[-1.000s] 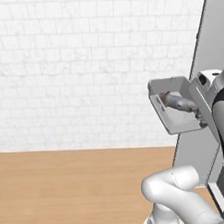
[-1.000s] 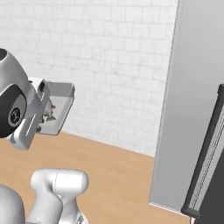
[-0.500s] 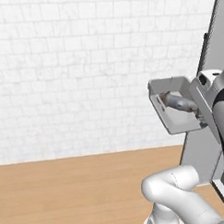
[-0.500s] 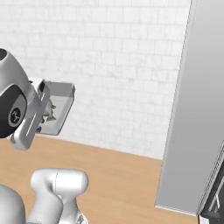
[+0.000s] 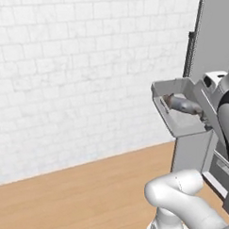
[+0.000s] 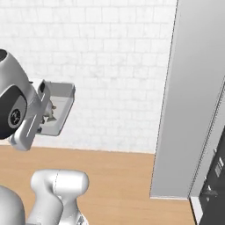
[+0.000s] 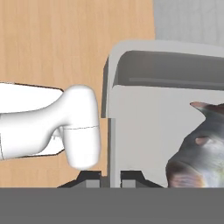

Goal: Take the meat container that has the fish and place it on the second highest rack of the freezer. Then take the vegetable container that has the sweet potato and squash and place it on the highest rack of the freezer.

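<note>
My gripper point(image 7: 110, 179) is shut on the side wall of the meat container point(image 7: 144, 118), a shallow grey tray, and holds it in the air, about level. The grey-silver fish point(image 7: 197, 153) lies inside across the middle. From the left base view the meat container point(image 5: 180, 111) hangs at mid-height in front of the arm, with the fish point(image 5: 184, 104) in it. In the right base view the meat container point(image 6: 59, 107) sits at the left beside the hand. The freezer point(image 6: 189, 96) shows as a tall grey open door, with a dark interior point(image 6: 215, 176) at the far right.
A white brick wall point(image 5: 86, 70) stands behind and a wooden floor point(image 5: 82, 198) lies below. The freezer door point(image 5: 214, 32), with its black bar handle point(image 5: 191, 51), rises just behind the held tray. The arm's white lower link point(image 5: 176, 194) is in front.
The whole picture has shifted between frames, so the base has moved; the wall, floor line and freezer door sit differently. The tray keeps its place in the gripper.
</note>
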You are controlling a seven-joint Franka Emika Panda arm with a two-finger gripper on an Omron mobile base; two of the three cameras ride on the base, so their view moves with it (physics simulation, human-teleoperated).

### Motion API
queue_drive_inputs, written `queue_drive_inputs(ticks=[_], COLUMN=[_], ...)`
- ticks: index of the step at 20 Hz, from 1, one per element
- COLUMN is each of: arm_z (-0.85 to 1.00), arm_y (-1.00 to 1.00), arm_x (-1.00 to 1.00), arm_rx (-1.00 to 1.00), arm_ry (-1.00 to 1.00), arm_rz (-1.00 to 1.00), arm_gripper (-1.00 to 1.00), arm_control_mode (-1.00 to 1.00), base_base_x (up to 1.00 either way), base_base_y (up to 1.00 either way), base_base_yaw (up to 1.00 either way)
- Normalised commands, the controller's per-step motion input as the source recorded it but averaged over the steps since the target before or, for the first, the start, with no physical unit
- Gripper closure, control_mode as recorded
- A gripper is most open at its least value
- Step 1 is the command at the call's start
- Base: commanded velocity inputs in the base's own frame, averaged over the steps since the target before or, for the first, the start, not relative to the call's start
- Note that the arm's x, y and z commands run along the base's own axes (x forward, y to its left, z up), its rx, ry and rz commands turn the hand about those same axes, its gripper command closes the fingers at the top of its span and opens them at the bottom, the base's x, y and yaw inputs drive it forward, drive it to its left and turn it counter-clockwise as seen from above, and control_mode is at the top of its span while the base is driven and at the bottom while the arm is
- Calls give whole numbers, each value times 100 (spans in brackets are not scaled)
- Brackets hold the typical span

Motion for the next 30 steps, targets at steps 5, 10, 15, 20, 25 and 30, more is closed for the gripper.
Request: queue_drive_inputs(ticks=[5,10,15,20,25,30], arm_z=[0,0,0,0,0,0], arm_y=[0,0,0,0,0,0], arm_x=[0,0,0,0,0,0], arm_rx=[0,0,0,0,0,0], arm_ry=[0,0,0,0,0,0], arm_rz=[0,0,0,0,0,0], arm_gripper=[100,100,100,100,100,100], arm_control_mode=[100,100,100,100,100,100], base_base_x=[43,45,61,49,2,0], base_base_y=[52,55,55,48,35,20], base_base_yaw=[-51,-56,-55,-54,-36,-42])
